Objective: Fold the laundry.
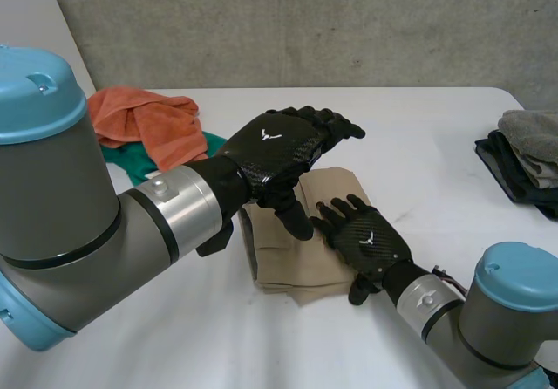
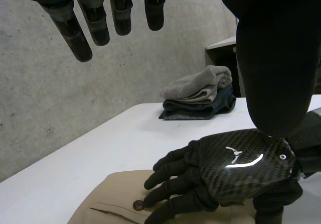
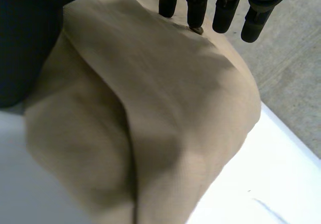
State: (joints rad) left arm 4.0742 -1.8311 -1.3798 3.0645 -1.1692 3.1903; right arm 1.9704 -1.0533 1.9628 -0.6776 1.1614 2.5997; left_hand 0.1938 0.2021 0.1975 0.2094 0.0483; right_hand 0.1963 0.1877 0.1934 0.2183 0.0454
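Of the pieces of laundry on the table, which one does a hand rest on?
The tan folded garment in the middle: the right hand lies flat on it. The orange cloth and the grey-and-dark stack lie apart at the sides, untouched.

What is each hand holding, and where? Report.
Nothing is held. The left hand hovers open above the tan garment; the right hand rests open, flat on it.

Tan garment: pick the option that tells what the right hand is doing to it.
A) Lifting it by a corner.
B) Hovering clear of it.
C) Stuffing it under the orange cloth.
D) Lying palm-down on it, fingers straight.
D: the right hand lies palm-down on the tan garment, its fingers straight against the cloth, which lies flat on the table.
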